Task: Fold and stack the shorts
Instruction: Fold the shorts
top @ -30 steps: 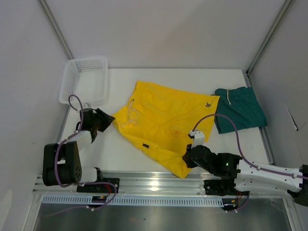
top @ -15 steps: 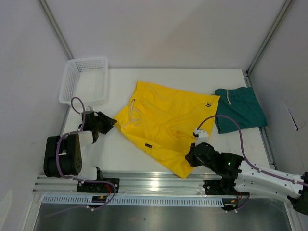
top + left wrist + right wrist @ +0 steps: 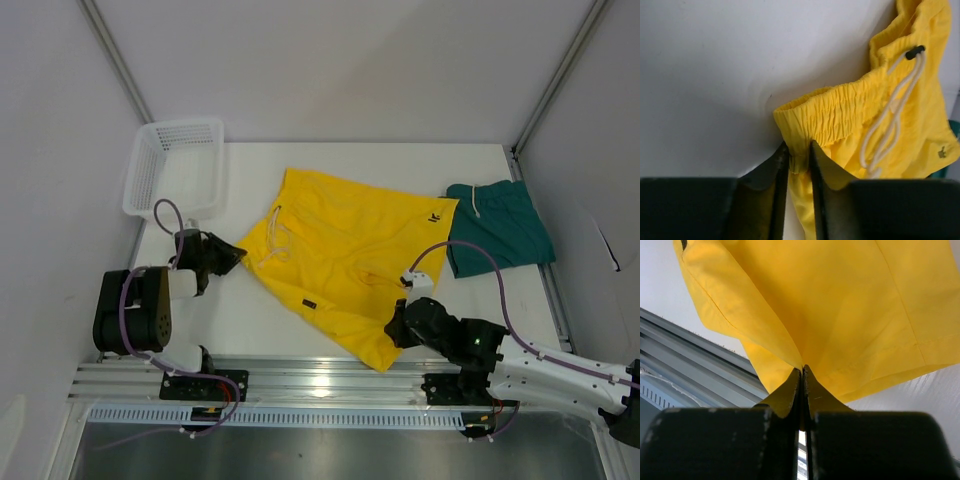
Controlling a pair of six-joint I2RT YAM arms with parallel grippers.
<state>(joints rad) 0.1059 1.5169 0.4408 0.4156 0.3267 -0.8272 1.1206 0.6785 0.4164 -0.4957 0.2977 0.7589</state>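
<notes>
yellow shorts [image 3: 345,260] spread crumpled mid-table, white drawstring loose, teal-green shorts [image 3: 500,237] folded at right edge

Both arms low, left fingers [image 3: 780,165] and right fingers [image 3: 795,385] pinched closed.

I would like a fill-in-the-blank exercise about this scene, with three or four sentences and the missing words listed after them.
1. The left gripper is shut on the elastic ____ of the yellow shorts.
2. The right gripper pinches the ____ shorts at a leg hem near the table's front edge.
3. The teal-green shorts lie to the ____ of the yellow pair in the top view.
4. The white mesh basket holds ____ shorts.

Missing words: waistband; yellow; right; no
</notes>
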